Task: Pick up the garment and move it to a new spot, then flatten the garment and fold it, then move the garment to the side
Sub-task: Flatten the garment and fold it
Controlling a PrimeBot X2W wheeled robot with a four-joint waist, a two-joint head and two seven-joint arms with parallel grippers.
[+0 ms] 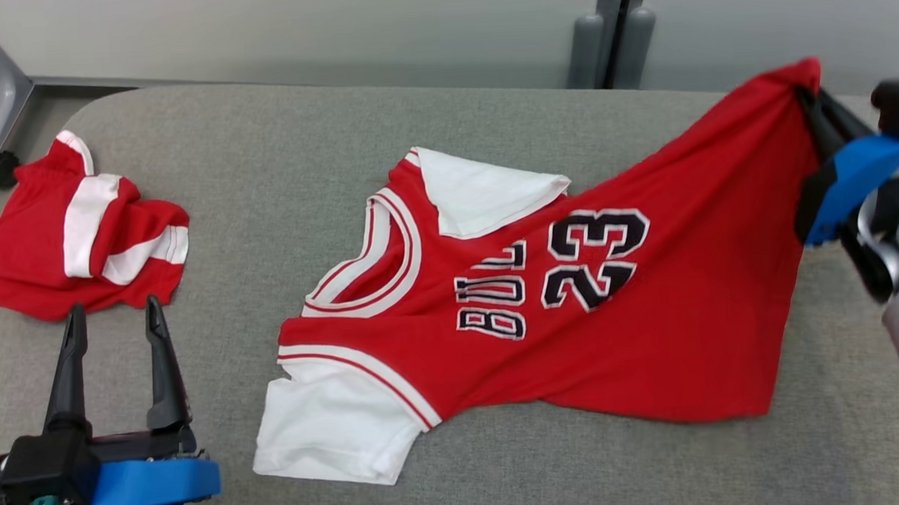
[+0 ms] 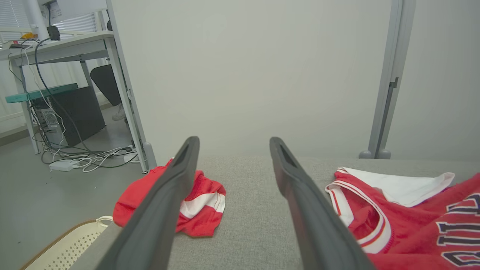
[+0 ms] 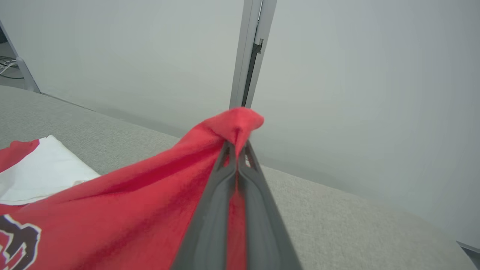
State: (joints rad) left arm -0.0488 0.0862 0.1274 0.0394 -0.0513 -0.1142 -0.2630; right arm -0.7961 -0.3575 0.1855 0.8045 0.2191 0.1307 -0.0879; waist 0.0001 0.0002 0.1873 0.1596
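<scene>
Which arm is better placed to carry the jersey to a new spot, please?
Right. The right gripper is shut on a raised corner of the jersey; the left gripper is open and empty, beside the shorts.

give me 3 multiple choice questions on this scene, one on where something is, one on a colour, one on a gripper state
1. In the head view, where is the red bundle relative to the jersey?
A) on top of it
B) to its left, apart
C) to its right

2. What colour are the jersey's sleeves?
A) blue
B) black
C) white

3. What is the right gripper doing?
A) shut on a corner of the jersey
B) open above the jersey
C) shut on nothing

Answers:
1 B: bare grey cushion lies between the two.
2 C: both sleeves show white against the red body.
3 A: the right wrist view shows red cloth pinched in its closed jaws, with that corner raised off the cushion.
</scene>
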